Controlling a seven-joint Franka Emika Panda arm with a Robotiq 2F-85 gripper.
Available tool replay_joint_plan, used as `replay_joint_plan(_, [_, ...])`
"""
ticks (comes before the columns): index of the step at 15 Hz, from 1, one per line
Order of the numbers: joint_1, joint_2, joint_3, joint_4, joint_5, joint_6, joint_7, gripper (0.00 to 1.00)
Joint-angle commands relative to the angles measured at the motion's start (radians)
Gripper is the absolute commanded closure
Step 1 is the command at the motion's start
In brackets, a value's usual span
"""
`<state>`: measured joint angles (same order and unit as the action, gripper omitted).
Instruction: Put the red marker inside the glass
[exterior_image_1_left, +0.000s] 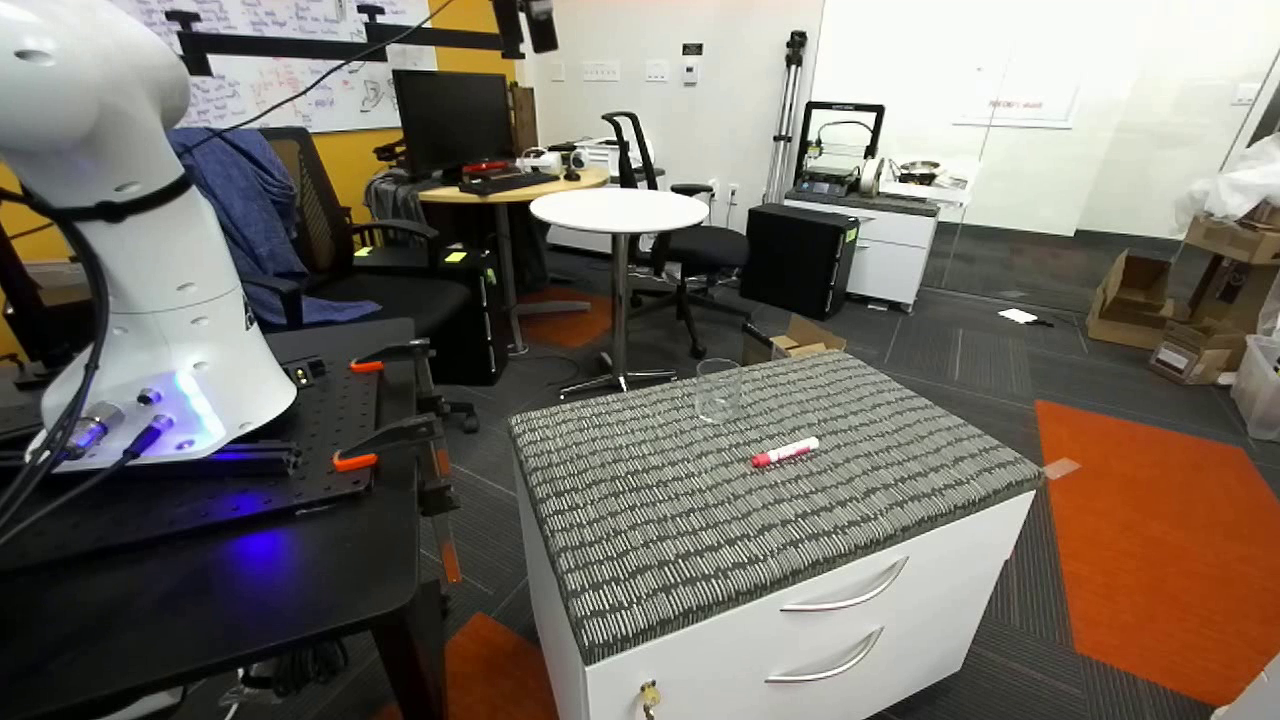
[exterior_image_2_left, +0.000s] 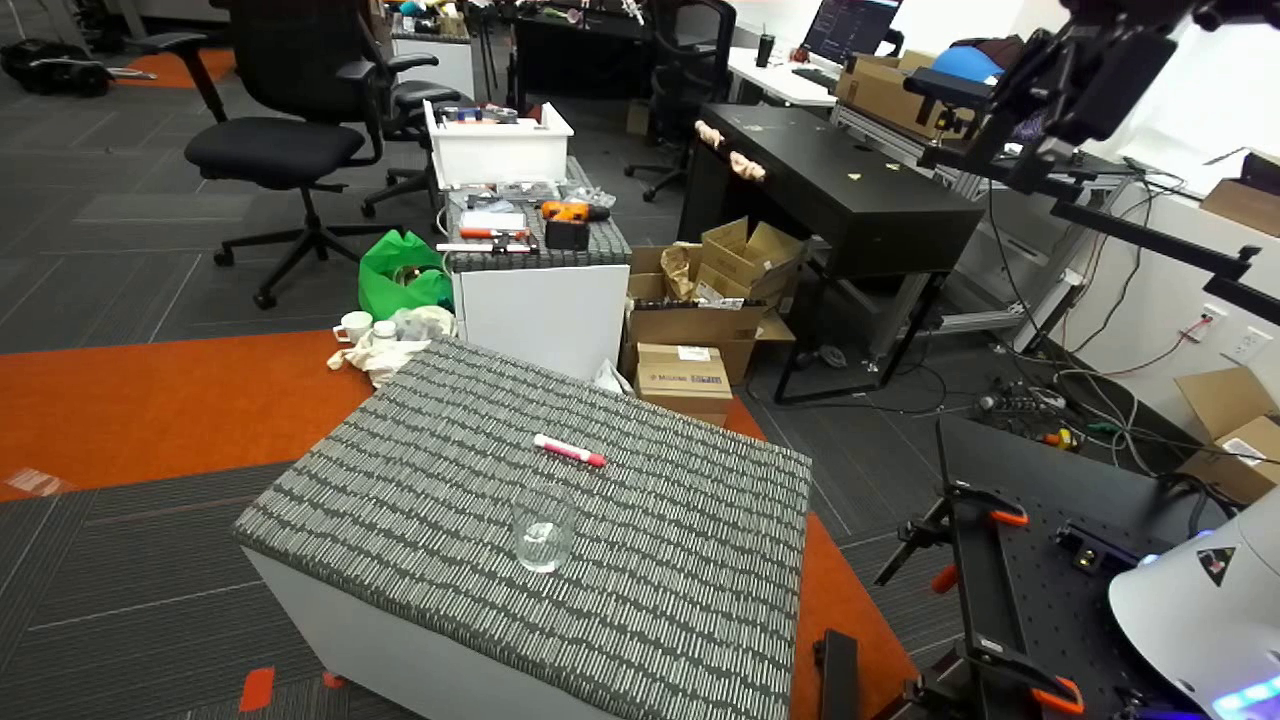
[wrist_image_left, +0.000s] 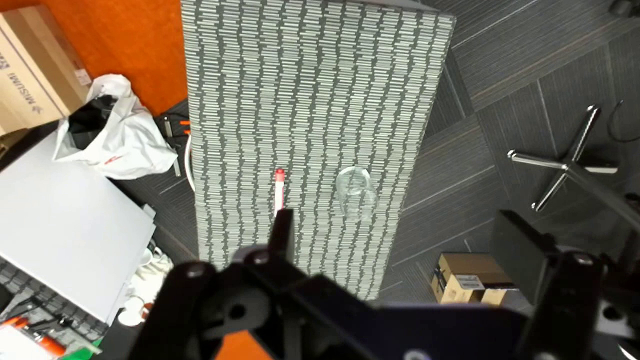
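A red-capped marker with a white barrel (exterior_image_1_left: 786, 453) lies flat on the grey patterned cabinet top (exterior_image_1_left: 650, 520). It shows also in an exterior view (exterior_image_2_left: 570, 451) and in the wrist view (wrist_image_left: 279, 192), where a finger hides its white end. A clear, empty glass (exterior_image_1_left: 718, 392) stands upright a short way from the marker. It shows also in an exterior view (exterior_image_2_left: 544, 530) and in the wrist view (wrist_image_left: 356, 192). My gripper (wrist_image_left: 397, 220) is wide open, with nothing between its fingers. It is high above the cabinet, apart from marker and glass.
The cabinet top (exterior_image_2_left: 680, 570) drops off to the floor at its edges. A black table (exterior_image_1_left: 330, 560) with the robot base stands beside it. A cardboard box (wrist_image_left: 472, 275) is on the floor near the cabinet. Another cabinet (exterior_image_2_left: 540, 310) holding tools and a bin stands behind.
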<state>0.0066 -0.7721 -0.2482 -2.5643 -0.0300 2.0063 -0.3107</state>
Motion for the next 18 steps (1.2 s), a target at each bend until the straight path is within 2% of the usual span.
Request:
replay_joint_plan(1, [-0.026, 0.053, 0.002, -0.070, -0.002, 0.216, -0.013, 0.00])
replay_joint_plan(4, [-0.034, 0.119, 0.002, -0.114, 0.001, 0.374, -0.003, 0.00])
replay_joint_plan(7, [-0.035, 0.201, -0.001, -0.126, 0.013, 0.466, 0.003, 0.00])
replay_joint_plan(13, [-0.020, 0.384, -0.002, -0.105, 0.044, 0.574, -0.011, 0.00])
replay_joint_plan(18, [-0.010, 0.528, 0.005, -0.062, 0.090, 0.595, -0.017, 0.00])
